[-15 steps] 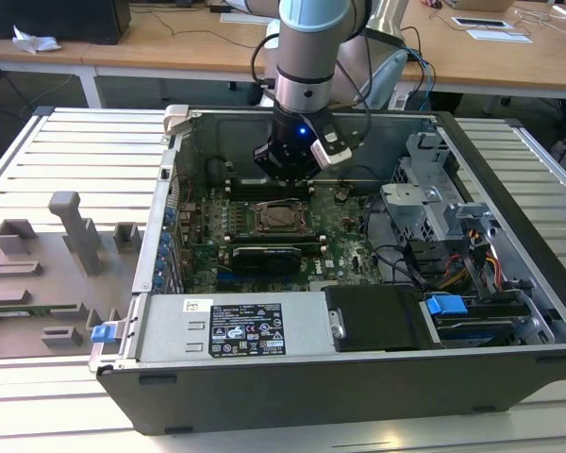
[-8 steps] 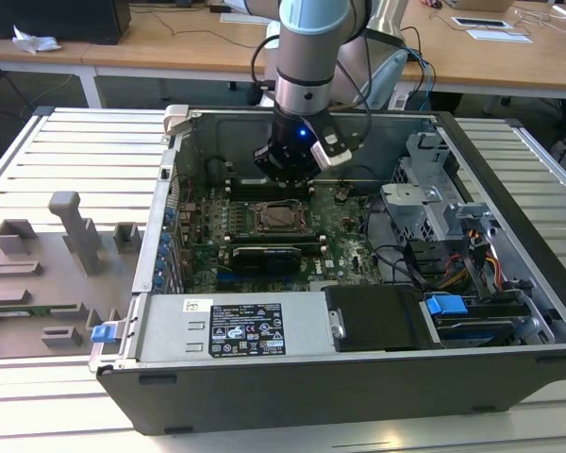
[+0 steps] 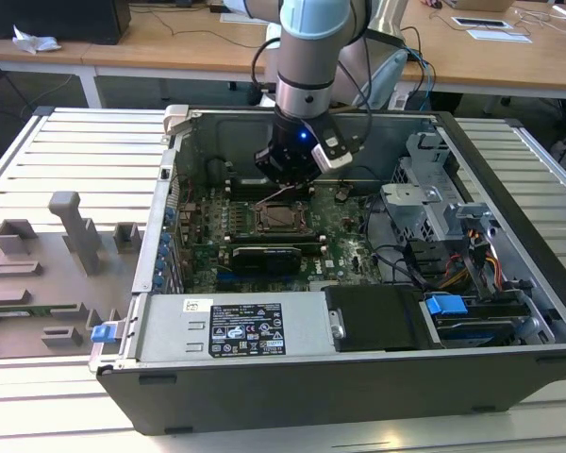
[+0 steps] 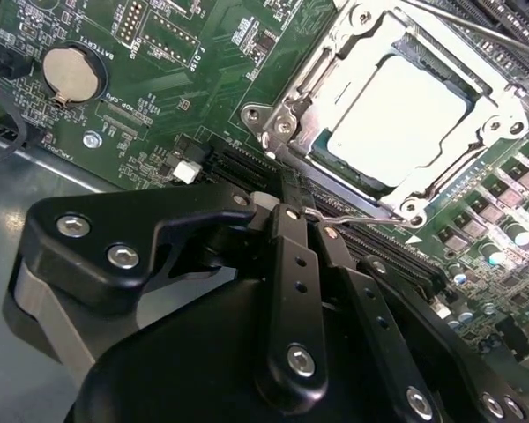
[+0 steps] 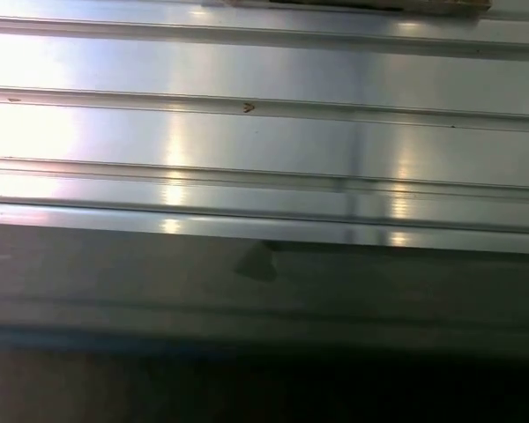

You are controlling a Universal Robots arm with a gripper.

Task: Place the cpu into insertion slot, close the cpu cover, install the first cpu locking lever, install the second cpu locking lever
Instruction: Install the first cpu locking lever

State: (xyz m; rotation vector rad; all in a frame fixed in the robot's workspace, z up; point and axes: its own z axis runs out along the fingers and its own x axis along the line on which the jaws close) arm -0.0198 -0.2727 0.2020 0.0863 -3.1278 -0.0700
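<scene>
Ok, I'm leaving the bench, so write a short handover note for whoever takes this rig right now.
Gripper: the black gripper is shut on a thin silvery wire locking lever at the socket's edge.
Things: the silvery-grey square cpu sits in the black-framed insertion slot; the thin silvery metal cpu cover lies closed over it.
Done: cpu placed, cover closed.
Left: that lever is not latched; the other lever's state cannot be told.

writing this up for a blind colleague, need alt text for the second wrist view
The black hand sits close to the cpu cover, its fingers pinched on a thin wire lever at the cover's edge. The cover lies closed around the silvery cpu on the green motherboard.
</scene>
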